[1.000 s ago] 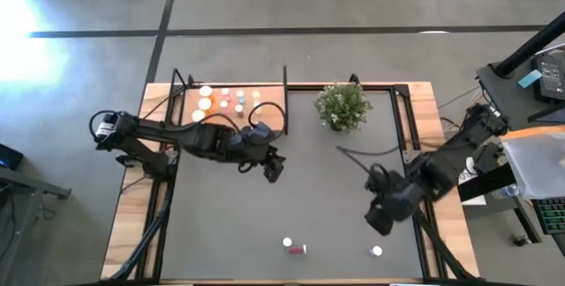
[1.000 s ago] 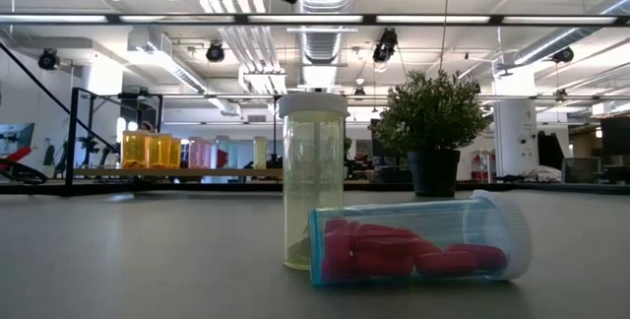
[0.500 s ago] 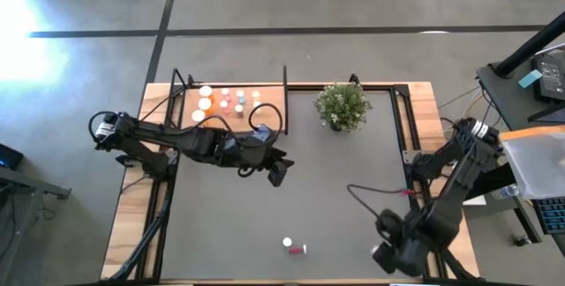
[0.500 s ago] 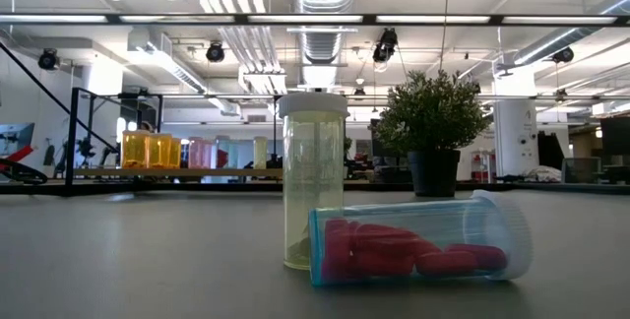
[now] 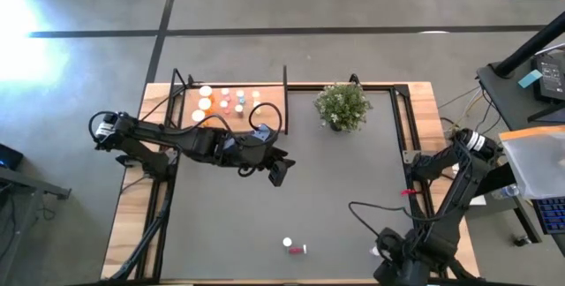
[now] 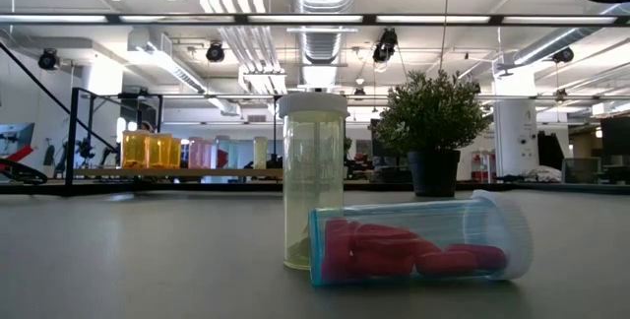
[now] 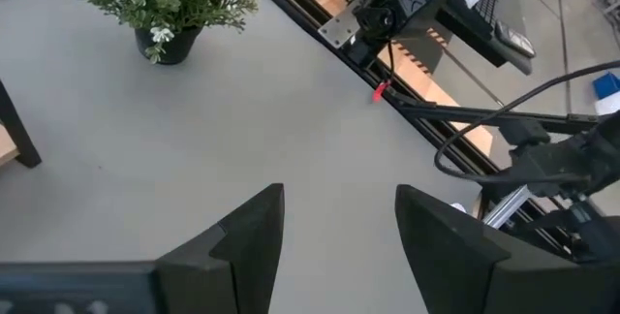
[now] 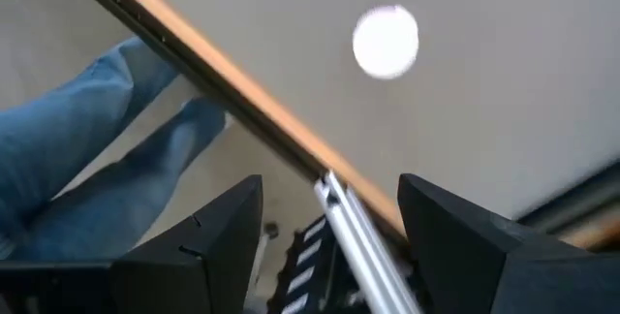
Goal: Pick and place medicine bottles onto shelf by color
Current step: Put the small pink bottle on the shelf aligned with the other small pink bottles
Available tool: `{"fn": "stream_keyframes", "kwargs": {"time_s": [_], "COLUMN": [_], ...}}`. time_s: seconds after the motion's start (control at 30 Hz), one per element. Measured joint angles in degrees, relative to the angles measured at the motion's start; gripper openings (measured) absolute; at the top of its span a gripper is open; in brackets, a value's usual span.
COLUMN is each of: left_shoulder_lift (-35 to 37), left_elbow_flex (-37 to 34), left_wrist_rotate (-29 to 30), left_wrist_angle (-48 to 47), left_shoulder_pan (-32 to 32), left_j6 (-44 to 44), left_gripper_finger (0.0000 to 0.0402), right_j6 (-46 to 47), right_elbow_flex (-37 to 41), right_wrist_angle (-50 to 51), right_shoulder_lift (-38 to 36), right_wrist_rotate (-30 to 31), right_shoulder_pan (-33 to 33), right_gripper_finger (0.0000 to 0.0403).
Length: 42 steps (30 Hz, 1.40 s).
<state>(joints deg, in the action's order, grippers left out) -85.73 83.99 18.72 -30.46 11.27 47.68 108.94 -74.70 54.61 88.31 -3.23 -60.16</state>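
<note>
Grey matting covers the table (image 5: 335, 189), where a yellow bottle (image 6: 314, 181) stands beside a toppled red one (image 6: 418, 242); others are ranged on the shelf (image 5: 231, 103). Such bottles are judged light, rigid and slippery, best gripped across the body below the cap. Both the left gripper (image 7: 339, 236) and the right gripper (image 8: 329, 236) are seen parted, empty.

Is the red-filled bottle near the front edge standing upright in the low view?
No, the red-filled bottle lies on its side on the mat, in front of an upright yellow bottle.
</note>
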Motion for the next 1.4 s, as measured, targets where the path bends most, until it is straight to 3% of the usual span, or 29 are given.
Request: {"fn": "stream_keyframes", "kwargs": {"time_s": [0.93,1.4], "left_shoulder_lift": [0.0,0.0], "left_elbow_flex": [0.0,0.0], "left_wrist_rotate": [-0.3,-1.0], "left_wrist_angle": [0.0,0.0], "left_shoulder_pan": [0.0,0.0], "left_j6": [0.0,0.0], "left_gripper_finger": [0.0183,0.0183], "right_j6": [-8.5,-10.0], "right_elbow_flex": [0.0,1.1], "right_wrist_angle": [4.8,4.9], "right_shoulder_lift": [7.5,8.4], "right_wrist_rotate": [9.7,9.4], "right_shoulder_pan": [1.2,1.4], "right_gripper_finger": [0.0231,0.0231]}}
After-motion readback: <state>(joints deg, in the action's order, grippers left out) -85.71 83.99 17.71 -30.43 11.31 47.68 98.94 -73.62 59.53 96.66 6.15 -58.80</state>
